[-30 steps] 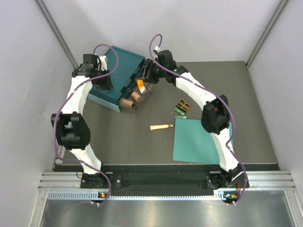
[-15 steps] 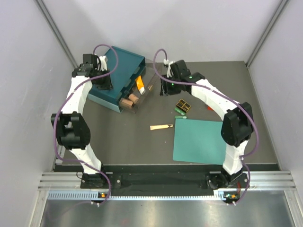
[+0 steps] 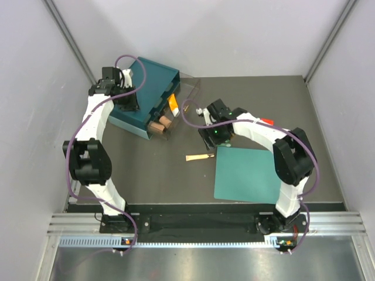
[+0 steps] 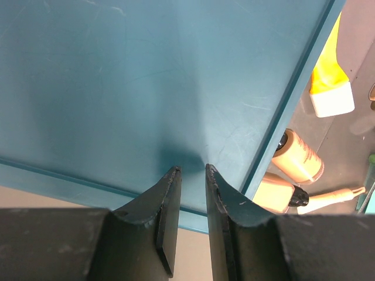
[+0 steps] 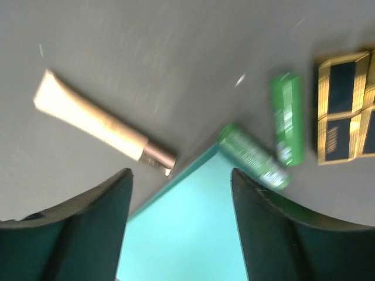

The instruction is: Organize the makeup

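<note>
My right gripper (image 3: 210, 138) (image 5: 180, 172) is open and empty, low over the far left corner of the teal mat (image 3: 246, 175) (image 5: 187, 234). The beige stick (image 3: 199, 157) (image 5: 99, 126) lies just left of it. Two slim green tubes (image 5: 287, 117) (image 5: 255, 157) and the dark palette (image 5: 345, 105) lie just right of it; the arm hides them in the top view. My left gripper (image 3: 128, 104) (image 4: 192, 168) is slightly open, tips on top of the teal organizer box (image 3: 146, 88) (image 4: 146, 76). The orange tube (image 3: 173, 103) (image 4: 331, 82) and tan bottles (image 3: 158, 124) (image 4: 299, 158) sit in its clear drawer.
A small red cube (image 3: 266, 121) lies on the table just behind my right forearm. The clear drawer (image 3: 179, 111) sticks out from the box toward the middle. Grey walls close in the table at the back and both sides.
My right arm has swung away from the drawer, down and right, and now hangs over the mat's corner by the green tubes and palette. The left arm has not moved.
</note>
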`<action>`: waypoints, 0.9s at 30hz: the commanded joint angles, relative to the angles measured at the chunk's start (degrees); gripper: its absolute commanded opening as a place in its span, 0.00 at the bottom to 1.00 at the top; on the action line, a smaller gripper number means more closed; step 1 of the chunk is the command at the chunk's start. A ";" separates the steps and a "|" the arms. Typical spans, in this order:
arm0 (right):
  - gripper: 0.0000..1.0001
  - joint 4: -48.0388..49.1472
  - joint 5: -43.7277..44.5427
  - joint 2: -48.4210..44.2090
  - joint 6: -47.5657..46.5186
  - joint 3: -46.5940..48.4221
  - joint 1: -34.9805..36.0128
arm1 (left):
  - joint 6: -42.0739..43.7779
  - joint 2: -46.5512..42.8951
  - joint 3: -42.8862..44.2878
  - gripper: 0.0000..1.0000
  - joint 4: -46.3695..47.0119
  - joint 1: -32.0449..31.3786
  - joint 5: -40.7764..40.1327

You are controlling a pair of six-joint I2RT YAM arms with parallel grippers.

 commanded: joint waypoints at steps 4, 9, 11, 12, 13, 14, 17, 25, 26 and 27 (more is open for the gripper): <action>0.71 2.55 3.89 -4.77 -7.12 -4.43 7.26 | -0.06 4.05 -4.56 0.30 -7.62 0.04 -0.89; 0.71 3.08 5.64 -2.31 -7.39 -3.12 10.69 | 0.21 3.96 -4.82 0.29 -7.79 0.04 -0.98; 0.71 3.60 5.65 -0.46 -7.65 -2.15 11.75 | 0.38 3.70 -5.08 0.29 -7.88 0.04 -0.98; 0.71 3.78 7.13 0.24 -7.65 -1.62 11.93 | 0.47 3.78 -5.08 0.29 -7.79 0.04 -1.24; 0.71 3.52 7.23 1.90 -7.74 -1.18 12.19 | 0.56 3.61 -5.17 0.30 -7.88 0.04 -1.24; 0.71 3.43 7.32 2.61 -7.74 -0.22 12.28 | 0.56 3.52 -5.34 0.29 -7.88 -0.05 -1.24; 0.69 3.78 7.76 5.16 -7.30 0.93 12.37 | 0.56 3.43 -5.35 0.29 -7.79 0.04 -1.15; 0.42 3.78 10.22 9.91 -5.63 3.21 12.37 | 0.91 3.52 -5.08 0.30 -7.97 0.04 -1.59; 0.21 3.52 10.48 10.09 -5.46 3.39 12.37 | 0.91 3.52 -5.08 0.30 -7.97 -0.05 -1.68; 0.14 3.51 10.57 10.09 -5.37 3.39 12.37 | 0.91 3.61 -5.00 0.30 -8.06 0.04 -1.59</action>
